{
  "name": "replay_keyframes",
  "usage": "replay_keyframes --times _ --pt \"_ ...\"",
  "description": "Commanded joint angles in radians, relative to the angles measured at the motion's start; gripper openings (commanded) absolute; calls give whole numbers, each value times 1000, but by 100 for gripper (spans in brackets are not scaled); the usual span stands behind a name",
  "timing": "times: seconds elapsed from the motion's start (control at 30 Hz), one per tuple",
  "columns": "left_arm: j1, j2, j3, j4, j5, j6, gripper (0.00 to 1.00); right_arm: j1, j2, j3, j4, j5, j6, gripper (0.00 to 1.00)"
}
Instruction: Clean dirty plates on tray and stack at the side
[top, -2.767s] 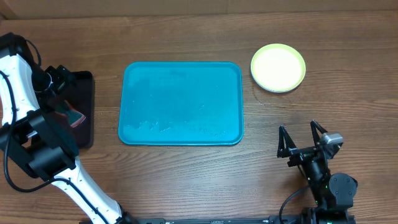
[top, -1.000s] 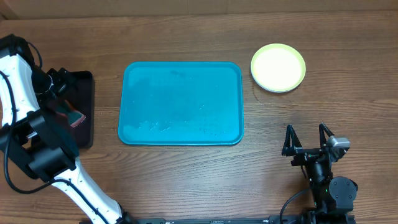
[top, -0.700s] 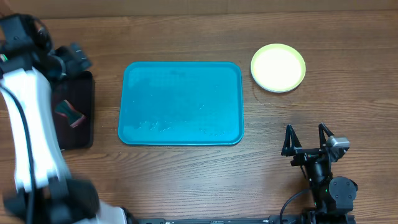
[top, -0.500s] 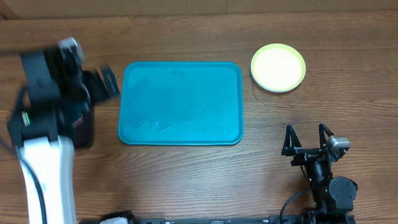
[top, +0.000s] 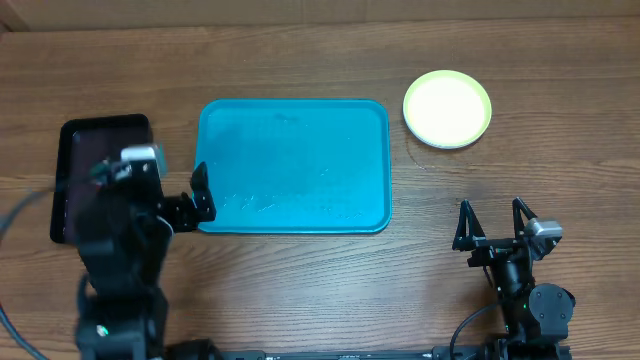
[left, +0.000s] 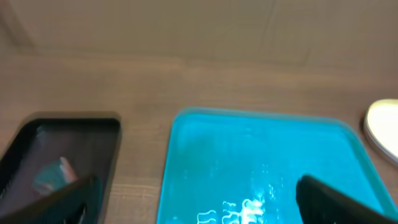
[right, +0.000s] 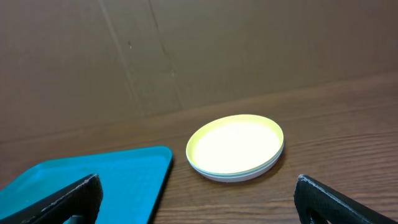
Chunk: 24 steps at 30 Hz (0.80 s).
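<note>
The left pincer (left: 196, 182) is seen spread wide, with nothing held between its dark fingers (left: 333, 198). From overhead it is placed at the front left corner of the turquoise tray (top: 290, 140), in the gap between that tray and a black tray (top: 85, 140) just to its left. One finger is seen overlapping the turquoise rim; whether it touches cannot be told. The right pincer (top: 490, 228) is likewise held wide and grips nothing. It is placed over the front right part of the wooden worktop (top: 300, 280), well apart from both trays.

The turquoise tray is laid flat at the middle of the worktop, and whitish glints are seen along its front part. Inside the black tray, a small teal and pinkish item (left: 53, 174) is made out in the left wrist view, too blurred to be named.

The plates (top: 447, 108) are stacked on the bare worktop beyond the back right corner of the turquoise tray, near it but not touching. A yellow-green plate is seen on top, and paler rims are shown beneath it in the right wrist view; their number cannot be told for certain.
</note>
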Motion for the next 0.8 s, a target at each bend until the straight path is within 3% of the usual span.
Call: replay_keyframes --times 0.0,0.23,0.4,0.5,0.77 --pt "-12 -126 -185 151 22 24 100 5 -8 -10 4 14 2 100" --pt "-13 -323 -537 557 21 24 100 5 -8 -10 4 14 2 100" --pt "-13 -440 -702 726 -3 23 100 5 -8 -10 4 14 2 100" --pt "-13 -511 -758 727 -18 16 100 5 -8 -10 4 14 2 100" --pt "-13 -608 -756 513 -35 24 100 5 -8 -10 4 14 2 100"
